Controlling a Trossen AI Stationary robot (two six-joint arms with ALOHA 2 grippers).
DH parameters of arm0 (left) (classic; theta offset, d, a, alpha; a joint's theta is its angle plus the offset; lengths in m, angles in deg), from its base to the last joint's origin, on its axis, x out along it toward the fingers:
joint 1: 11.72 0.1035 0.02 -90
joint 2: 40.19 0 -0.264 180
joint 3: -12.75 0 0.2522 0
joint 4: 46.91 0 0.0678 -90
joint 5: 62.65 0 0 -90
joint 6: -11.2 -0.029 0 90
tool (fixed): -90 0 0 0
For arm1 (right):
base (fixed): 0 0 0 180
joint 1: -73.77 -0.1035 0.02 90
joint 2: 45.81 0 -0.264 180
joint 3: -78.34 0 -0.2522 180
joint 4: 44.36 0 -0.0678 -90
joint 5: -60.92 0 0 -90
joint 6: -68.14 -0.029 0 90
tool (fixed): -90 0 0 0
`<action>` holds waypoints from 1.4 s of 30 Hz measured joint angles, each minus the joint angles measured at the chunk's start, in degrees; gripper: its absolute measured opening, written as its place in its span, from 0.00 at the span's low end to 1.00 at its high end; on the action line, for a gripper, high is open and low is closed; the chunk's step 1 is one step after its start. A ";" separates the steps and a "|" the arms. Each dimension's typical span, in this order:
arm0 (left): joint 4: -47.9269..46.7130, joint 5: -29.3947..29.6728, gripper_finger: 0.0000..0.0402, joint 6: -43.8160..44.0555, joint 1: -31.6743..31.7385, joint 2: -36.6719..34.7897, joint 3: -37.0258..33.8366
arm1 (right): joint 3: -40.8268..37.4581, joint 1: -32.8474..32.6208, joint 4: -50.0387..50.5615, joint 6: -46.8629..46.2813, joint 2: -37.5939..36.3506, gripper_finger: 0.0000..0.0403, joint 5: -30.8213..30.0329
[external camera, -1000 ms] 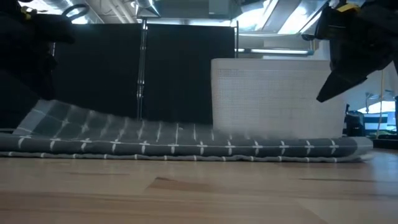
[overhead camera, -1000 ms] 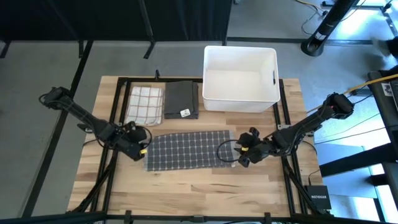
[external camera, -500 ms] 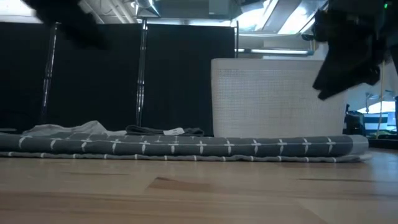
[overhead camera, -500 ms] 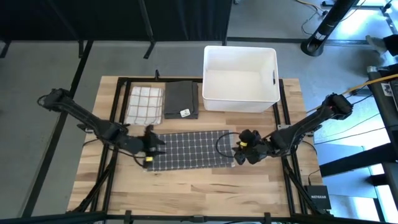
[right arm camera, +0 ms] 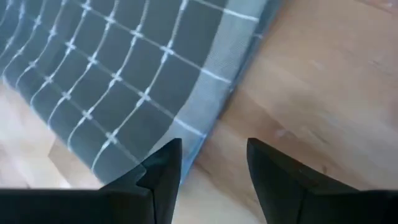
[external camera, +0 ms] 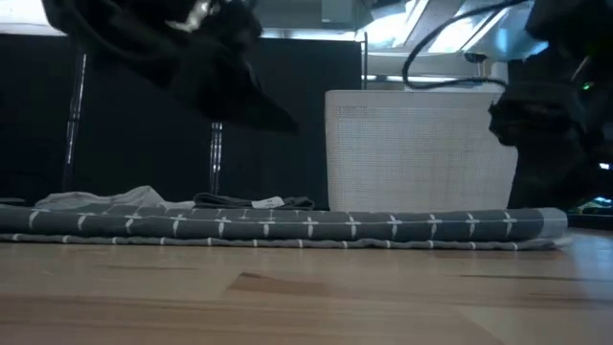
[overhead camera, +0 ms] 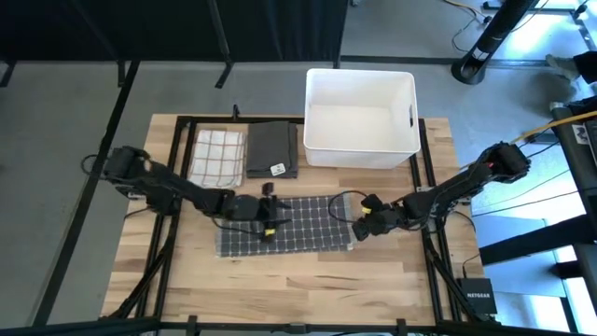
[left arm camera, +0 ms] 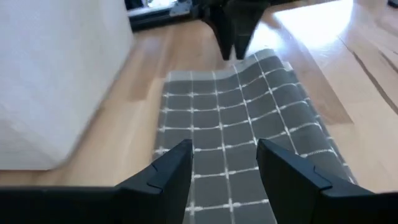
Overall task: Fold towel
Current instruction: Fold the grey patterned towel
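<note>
Wooden surface (overhead camera: 308, 280) carries the grey towel (overhead camera: 298, 233) flat, long axis running arm to arm. Left gripper (overhead camera: 269, 224) hovers over its middle, right gripper (overhead camera: 359, 227) at its end, both fingers parted, empty.

The towel (overhead camera: 298, 224) is matt woven cloth, grey with pale grid lines. The desk (overhead camera: 308, 280) is smooth, light wood. The bin (overhead camera: 360, 117) looks like smooth white plastic.

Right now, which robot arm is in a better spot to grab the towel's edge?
Probably the right. Its open gripper hovers at the grey towel's right edge. The left gripper, also open, hangs over the towel's middle.
</note>
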 joint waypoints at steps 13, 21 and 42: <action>1.52 -6.92 0.43 -0.49 1.18 13.23 3.79 | -6.47 5.28 -12.04 -5.48 1.86 0.46 2.84; 1.56 -6.90 0.43 -0.98 2.16 14.99 3.81 | -6.63 5.25 -19.76 -5.71 6.01 0.46 0.61; 1.13 -7.27 0.43 -0.32 2.25 15.04 3.81 | -6.53 5.35 -34.29 -0.65 14.95 0.46 -5.80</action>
